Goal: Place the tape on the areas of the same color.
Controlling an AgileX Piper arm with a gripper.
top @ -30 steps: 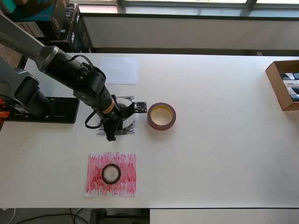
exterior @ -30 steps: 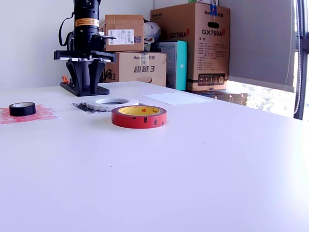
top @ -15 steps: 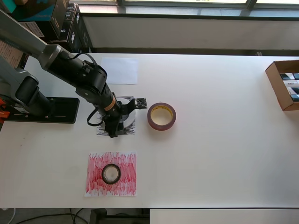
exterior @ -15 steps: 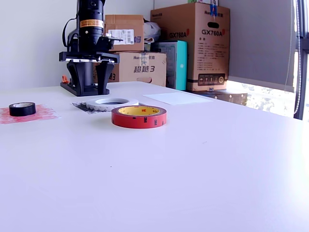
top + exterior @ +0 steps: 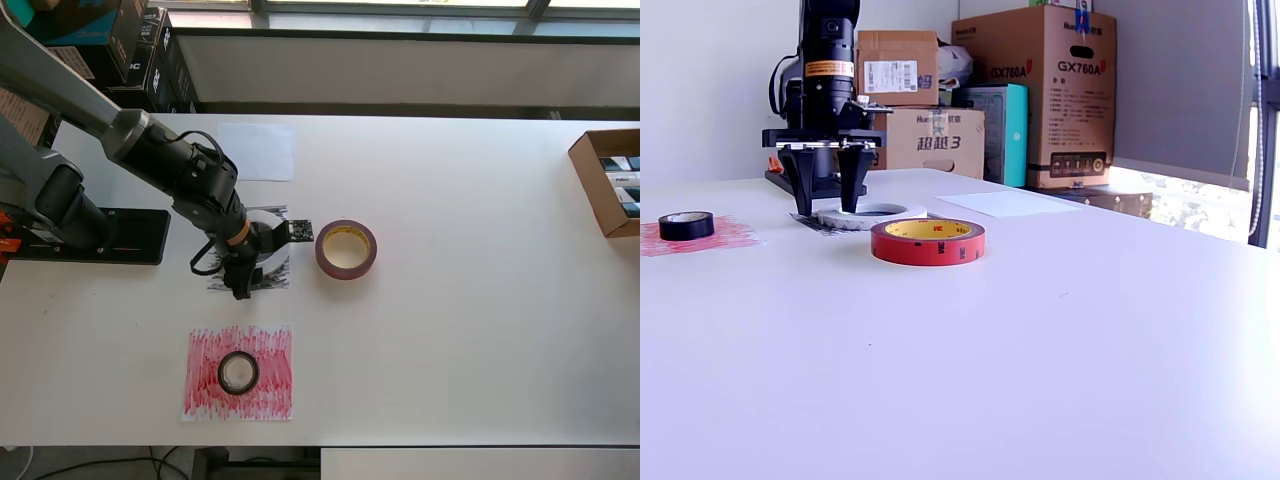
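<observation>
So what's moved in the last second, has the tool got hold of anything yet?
The tool has come down over the white tape ring on the black-scribbled sheet; its open fingers now straddle the ring's edge on the exterior view's left. Nothing is gripped yet. The dark-red roll on bare table, the black roll on the red-scribbled sheet and the plain white sheet have not moved.

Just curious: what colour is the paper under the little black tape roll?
White, scribbled with red lines; the overhead view shows it best.
</observation>
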